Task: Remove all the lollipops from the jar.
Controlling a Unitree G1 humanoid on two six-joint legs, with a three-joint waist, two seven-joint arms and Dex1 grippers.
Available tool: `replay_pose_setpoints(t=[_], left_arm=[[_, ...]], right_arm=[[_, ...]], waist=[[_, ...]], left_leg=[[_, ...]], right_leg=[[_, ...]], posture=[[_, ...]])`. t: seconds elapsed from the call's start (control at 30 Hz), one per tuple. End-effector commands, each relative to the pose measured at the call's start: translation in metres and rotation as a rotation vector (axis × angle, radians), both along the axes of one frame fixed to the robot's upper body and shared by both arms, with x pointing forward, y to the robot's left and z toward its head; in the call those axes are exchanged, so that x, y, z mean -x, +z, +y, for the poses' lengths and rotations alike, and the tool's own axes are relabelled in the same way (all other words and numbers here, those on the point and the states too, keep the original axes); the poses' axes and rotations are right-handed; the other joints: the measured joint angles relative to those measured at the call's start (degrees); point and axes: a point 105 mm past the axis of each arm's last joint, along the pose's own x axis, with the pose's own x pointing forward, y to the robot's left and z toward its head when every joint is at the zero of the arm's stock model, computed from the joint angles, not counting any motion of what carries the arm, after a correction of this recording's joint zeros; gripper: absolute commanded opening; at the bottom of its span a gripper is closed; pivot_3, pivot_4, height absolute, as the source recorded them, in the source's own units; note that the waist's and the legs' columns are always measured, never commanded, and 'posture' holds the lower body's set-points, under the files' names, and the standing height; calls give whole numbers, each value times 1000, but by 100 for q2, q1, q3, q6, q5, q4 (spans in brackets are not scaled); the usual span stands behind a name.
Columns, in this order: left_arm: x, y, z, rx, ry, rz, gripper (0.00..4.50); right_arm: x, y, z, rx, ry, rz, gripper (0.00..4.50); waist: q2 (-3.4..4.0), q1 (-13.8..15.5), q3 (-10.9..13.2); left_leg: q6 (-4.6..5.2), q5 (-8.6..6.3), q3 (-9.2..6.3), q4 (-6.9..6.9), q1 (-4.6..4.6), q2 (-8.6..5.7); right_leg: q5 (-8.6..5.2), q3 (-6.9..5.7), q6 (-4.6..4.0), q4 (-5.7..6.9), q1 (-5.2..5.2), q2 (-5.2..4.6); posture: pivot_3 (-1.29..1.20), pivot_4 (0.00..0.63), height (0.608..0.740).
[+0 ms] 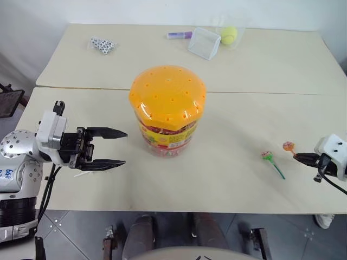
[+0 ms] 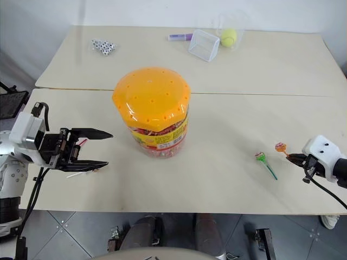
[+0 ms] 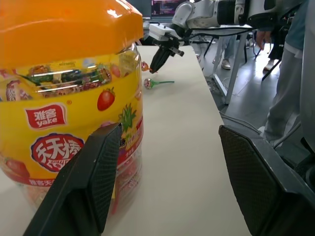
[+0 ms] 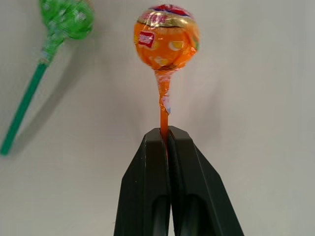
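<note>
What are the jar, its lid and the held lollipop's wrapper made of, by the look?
Jar: clear plastic, probably; sweets show through the wall.
Lid: glossy opaque orange plastic, moulded dome with small holes and highlights.
Orange lollipop in the right gripper: shiny printed film wrapper, twisted at the neck; orange stick, likely plastic.

Bright, even overhead light leaves soft, short shadows under the jar (image 1: 167,111) and a white sheen on its orange lid (image 3: 59,24), while close-up fingers (image 3: 83,191) in the left wrist view are softly blurred
</note>
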Motion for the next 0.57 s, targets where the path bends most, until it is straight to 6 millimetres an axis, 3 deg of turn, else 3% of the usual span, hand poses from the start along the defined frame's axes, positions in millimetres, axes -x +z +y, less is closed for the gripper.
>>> replay_pose_setpoints(t=[0.03, 0.13, 0.2, 0.27, 0.37, 0.4, 0.47, 0.57], left_arm=[[-3, 0, 11, 1, 85, 3, 3328], [-8, -8, 18, -14, 162, 43, 3328], [-12, -16, 30, -38, 256, 40, 3328], [-15, -23, 40, -57, 341, 46, 3328], [-16, -31, 47, -76, 428, 52, 3328], [-17, -38, 50, -103, 473, 44, 3328], [-16, -48, 53, -123, 522, 45, 3328], [-14, -53, 55, -108, 584, 17, 3328]], right_arm=[[-2, 10, 8, -92, 25, -56, 986], [-1, 33, 31, -227, 142, -156, 1971], [2, 57, 61, -335, 276, -256, 2630], [5, 68, 86, -377, 383, -296, 3283], [12, 70, 127, -408, 544, -282, 4156], [17, 62, 146, -403, 634, -248, 4441], [23, 52, 169, -417, 723, -221, 4441], [26, 38, 179, -428, 754, -189, 4441]], waist=[[0, 15, 0], [1, 16, 1], [4, 2, 2], [5, 2, 2], [5, 10, 2], [5, 15, 2], [4, 22, 1], [4, 32, 2]], left_leg=[[0, -1, -1, 0, -1, 1], [0, -4, -2, -1, 0, 1], [1, -4, -2, 0, 0, 2], [16, -12, -2, 0, 3, 3], [26, -22, -10, 0, 2, 6], [23, -24, -17, 0, 0, 8], [18, -27, -30, -1, -3, 8], [19, -33, -35, -1, -12, 6]], right_leg=[[0, -2, 1, 1, 0, -1], [1, -2, 2, 1, 0, -3], [1, -3, 2, 1, 0, -2], [1, 0, 2, 2, 1, -3], [2, -4, 2, 4, 1, -8], [2, -3, 2, 3, 1, -9], [2, 1, 2, 1, 3, -13], [2, -1, 2, 1, -1, -18]], posture=[[0, 150, 740], [0, 150, 740], [0, 150, 740], [0, 150, 740], [0, 150, 740], [0, 150, 740], [0, 150, 740], [0, 150, 740]])
